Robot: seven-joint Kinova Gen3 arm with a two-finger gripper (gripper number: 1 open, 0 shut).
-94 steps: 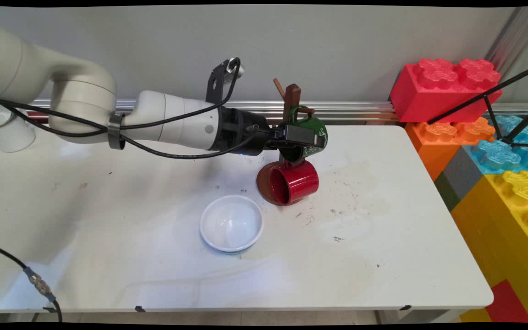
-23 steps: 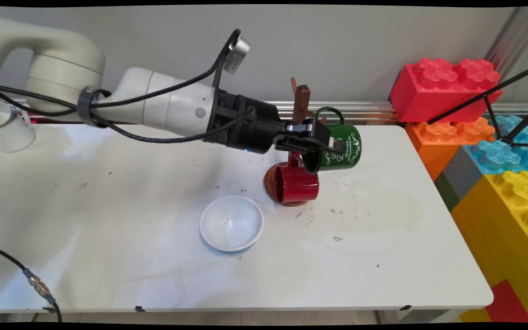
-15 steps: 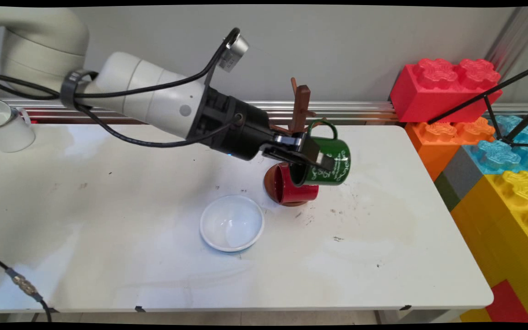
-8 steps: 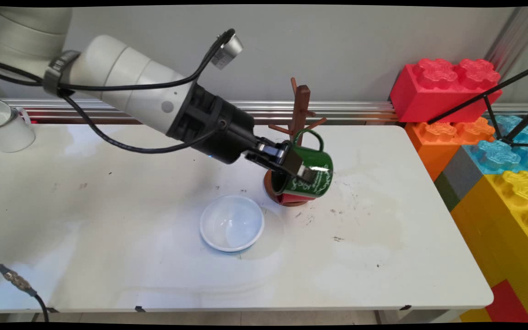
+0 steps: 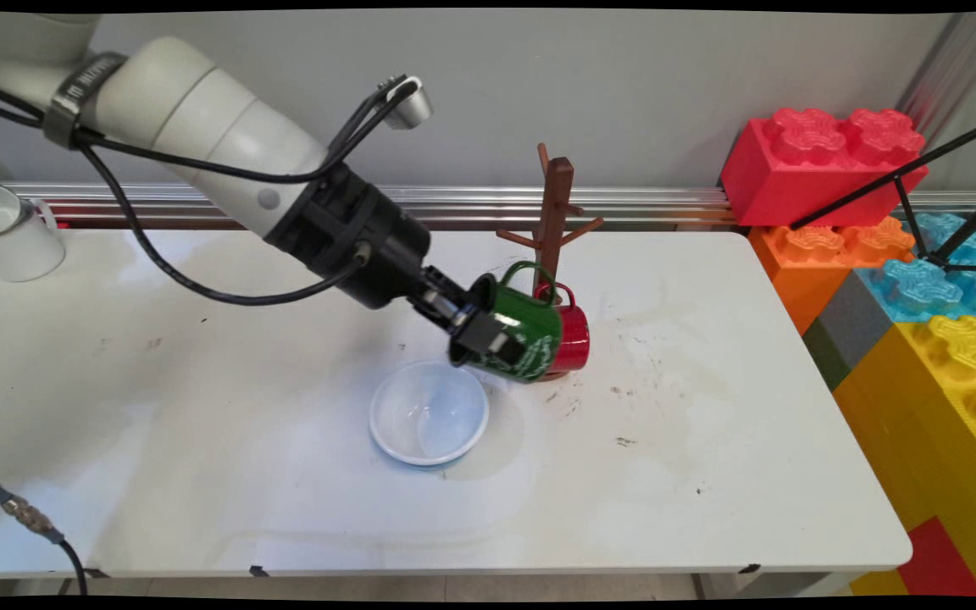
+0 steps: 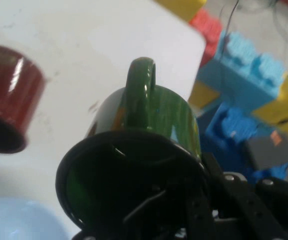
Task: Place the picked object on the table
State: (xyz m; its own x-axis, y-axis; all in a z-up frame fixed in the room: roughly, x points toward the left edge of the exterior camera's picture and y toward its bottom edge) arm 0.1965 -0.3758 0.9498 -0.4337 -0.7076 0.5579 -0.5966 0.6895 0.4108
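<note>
My gripper (image 5: 478, 332) is shut on the rim of a green mug (image 5: 524, 335), one finger inside it and one outside. The mug is held in the air, tilted, its mouth toward the arm and its handle (image 5: 527, 271) up. In the hand view the green mug (image 6: 148, 130) fills the centre with its handle on top. It hangs just right of and above a white bowl (image 5: 429, 413) on the table. Behind it a red mug (image 5: 571, 335) hangs low on a brown wooden mug tree (image 5: 554, 212); the hand view shows the red mug (image 6: 6, 112) at the left.
A white cup (image 5: 5, 233) stands at the table's far left. Big toy bricks, red (image 5: 818, 161), orange, blue and yellow (image 5: 945, 398), are stacked past the table's right edge. A black cable (image 5: 26, 517) lies at the front left corner.
The gripper lifted the green mug off the mug tree, swung it right, then carried it left toward the white bowl. The red mug stayed hanging on the tree.
</note>
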